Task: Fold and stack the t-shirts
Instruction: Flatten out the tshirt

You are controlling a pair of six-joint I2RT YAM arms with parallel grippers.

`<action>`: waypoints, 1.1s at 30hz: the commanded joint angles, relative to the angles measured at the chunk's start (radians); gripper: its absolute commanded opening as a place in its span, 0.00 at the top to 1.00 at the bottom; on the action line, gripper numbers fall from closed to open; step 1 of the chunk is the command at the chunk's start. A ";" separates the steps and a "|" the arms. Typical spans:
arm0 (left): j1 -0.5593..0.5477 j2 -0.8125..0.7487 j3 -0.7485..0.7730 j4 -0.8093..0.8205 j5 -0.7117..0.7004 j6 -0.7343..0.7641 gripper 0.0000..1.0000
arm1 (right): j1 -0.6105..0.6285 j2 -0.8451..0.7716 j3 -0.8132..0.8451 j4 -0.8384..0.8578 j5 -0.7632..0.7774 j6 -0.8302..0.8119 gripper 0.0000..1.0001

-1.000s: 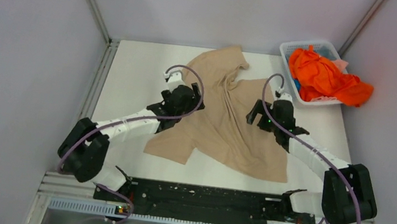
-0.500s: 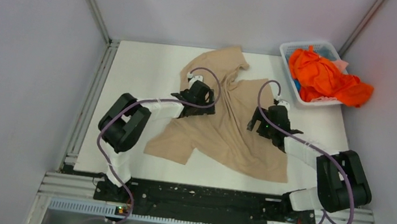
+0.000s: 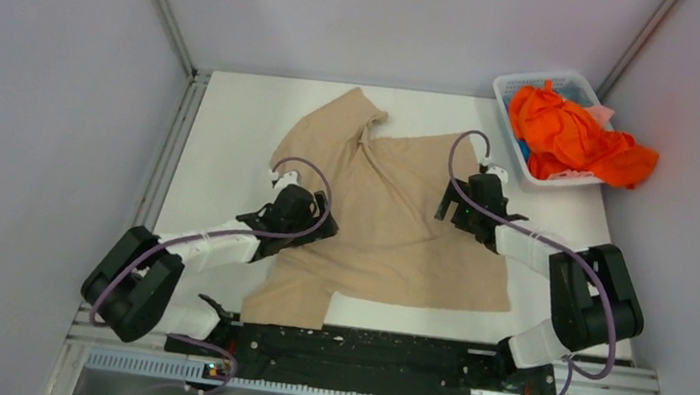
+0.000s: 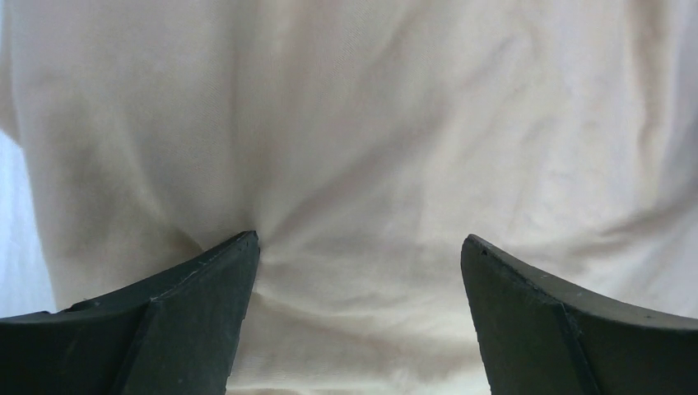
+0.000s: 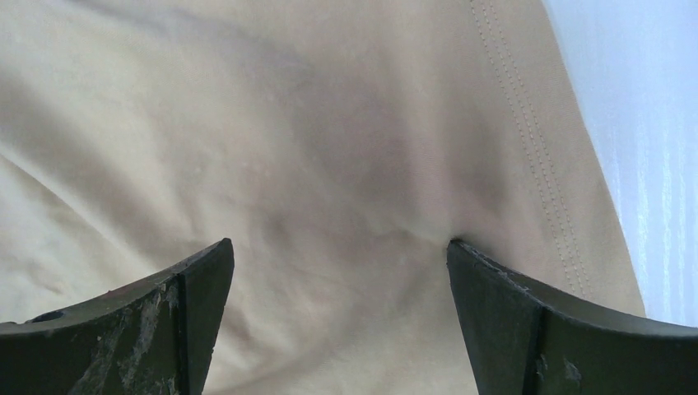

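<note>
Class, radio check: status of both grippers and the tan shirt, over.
Left gripper open, tips on tan t-shirt. Right gripper open, tips near its hem. Shirt spread out, wrinkled, unfolded. Orange shirts in basket, clear of it.

white table (image 3: 233,133), pale walls (image 3: 46,100) — metal posts (image 3: 163,8)

Open table (image 3: 227,142) far left; basket (image 3: 511,86), orange clothes (image 3: 575,135) far right.

The tan shirt (image 3: 393,223) lies mostly spread out but wrinkled on the table (image 3: 233,133). One sleeve points to the far side and the other to the near left edge. Creases fan across its middle. The orange shirt (image 3: 570,134) sits crumpled in the basket (image 3: 516,82) at the far right, spilling over the rim.
</note>
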 commanded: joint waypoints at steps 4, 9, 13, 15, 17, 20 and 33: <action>-0.109 -0.042 -0.128 -0.180 0.077 -0.158 0.02 | 0.005 -0.131 0.026 -0.017 0.017 -0.051 0.01; -0.142 -0.168 0.034 -0.391 -0.119 -0.113 0.01 | 0.005 -0.257 0.011 -0.058 0.080 -0.057 0.01; -0.136 -0.234 0.108 -0.335 -0.230 -0.019 0.01 | 0.004 -0.342 -0.011 0.005 0.075 -0.053 0.01; -0.117 -0.204 0.169 -0.315 -0.278 0.026 0.01 | 0.005 -0.349 -0.006 0.044 0.012 -0.069 0.01; -0.067 -0.145 0.238 -0.296 -0.273 0.055 0.01 | 0.005 -0.328 0.016 0.067 -0.044 -0.078 0.01; 0.016 -0.019 0.319 -0.211 -0.219 0.120 0.01 | 0.004 -0.241 0.076 0.069 -0.092 -0.089 0.01; 0.301 0.602 0.775 -0.170 0.056 0.151 0.01 | -0.001 0.340 0.495 0.010 -0.077 -0.095 0.01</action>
